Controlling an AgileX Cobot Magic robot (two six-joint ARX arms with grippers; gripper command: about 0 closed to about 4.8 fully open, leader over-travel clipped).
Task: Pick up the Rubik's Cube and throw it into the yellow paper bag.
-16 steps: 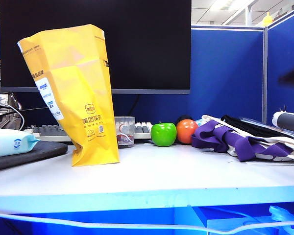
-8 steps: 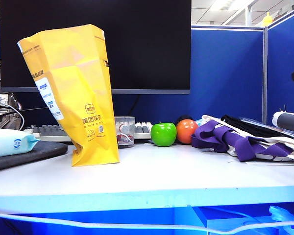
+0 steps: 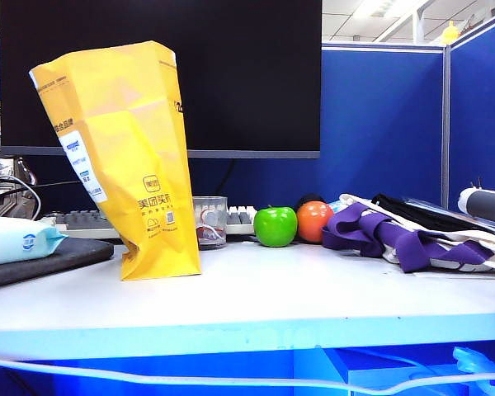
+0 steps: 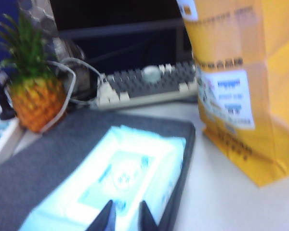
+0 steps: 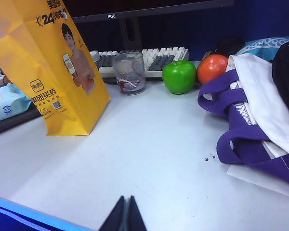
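The Rubik's Cube shows in none of the views. The yellow paper bag [image 3: 124,157] stands upright and crinkled at the table's left, in front of the monitor; it is also seen in the left wrist view [image 4: 241,72] and the right wrist view [image 5: 43,62]. My left gripper [image 4: 126,208] hovers over a pack of wipes [image 4: 120,178], its fingers a narrow gap apart with nothing between them. My right gripper [image 5: 126,211] is shut and empty over the bare table near its front edge. Only a dark gripper tip appears at the right edge of the exterior view.
A green apple [image 3: 275,226], an orange fruit [image 3: 314,221] and a glass [image 3: 209,221] stand by the keyboard [image 5: 154,55]. A purple and white cloth bag [image 3: 396,235] lies at the right. A pineapple [image 4: 33,94] stands beyond the dark pad [image 4: 53,154] under the wipes.
In the exterior view a dark shape at the right edge has slid mostly out of the frame. The bag, fruit and glass have not moved.
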